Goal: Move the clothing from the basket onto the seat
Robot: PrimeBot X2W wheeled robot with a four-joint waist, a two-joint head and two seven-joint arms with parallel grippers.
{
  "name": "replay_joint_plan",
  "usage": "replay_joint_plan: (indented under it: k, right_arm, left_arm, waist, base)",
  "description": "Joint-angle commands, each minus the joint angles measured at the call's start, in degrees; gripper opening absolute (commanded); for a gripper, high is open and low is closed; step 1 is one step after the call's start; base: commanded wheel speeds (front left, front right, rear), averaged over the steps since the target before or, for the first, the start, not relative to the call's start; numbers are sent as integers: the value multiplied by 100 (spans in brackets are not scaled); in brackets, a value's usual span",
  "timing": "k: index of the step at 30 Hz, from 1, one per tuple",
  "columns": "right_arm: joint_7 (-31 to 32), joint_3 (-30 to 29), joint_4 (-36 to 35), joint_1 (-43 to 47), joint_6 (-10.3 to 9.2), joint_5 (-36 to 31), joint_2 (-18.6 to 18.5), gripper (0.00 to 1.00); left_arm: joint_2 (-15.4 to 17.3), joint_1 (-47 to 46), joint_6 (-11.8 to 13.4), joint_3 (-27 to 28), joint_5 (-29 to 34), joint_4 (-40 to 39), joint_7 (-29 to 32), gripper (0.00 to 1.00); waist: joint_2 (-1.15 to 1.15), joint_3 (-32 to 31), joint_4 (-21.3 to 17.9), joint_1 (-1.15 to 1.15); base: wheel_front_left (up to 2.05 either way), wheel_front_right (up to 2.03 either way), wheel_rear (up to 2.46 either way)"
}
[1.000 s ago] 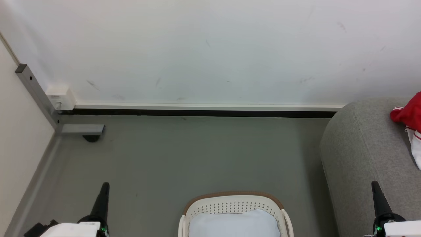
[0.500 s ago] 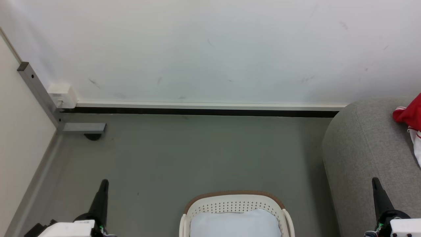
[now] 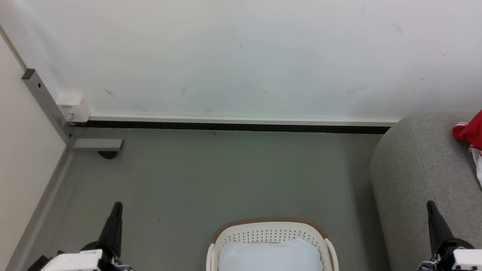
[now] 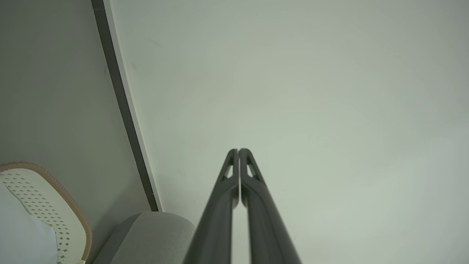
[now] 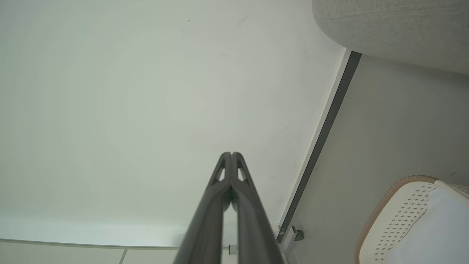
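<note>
Lying on the seat (image 3: pixel 418 169), the clothing (image 3: pixel 469 130) is well beyond the right gripper (image 3: pixel 431 206); that and the left gripper (image 3: pixel 117 206) are pinched together, empty.

clothing (image 3: pixel 469 131) cut off by right edge; basket (image 3: pixel 263 235) front cut by bottom edge.
</note>
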Motion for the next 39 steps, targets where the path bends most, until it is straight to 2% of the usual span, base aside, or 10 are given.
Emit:
replay_joint_plan:
  k: [1, 39]
  right_arm:
    - [23, -26, -42, -74, -12, 57, -49, 0]
    - [23, -24, -40, -73, -12, 55, -49, 0]
  left_arm:
    - [8, -56, -39, 19, -110, -21, 28, 0]
    - [9, -53, -35, 17, -112, -22, 26, 0]
  waist:
    - [0, 1, 2, 0]
    - [0, 1, 2, 0]
  base:
    - [0, 0, 0]
    - [0, 0, 0]
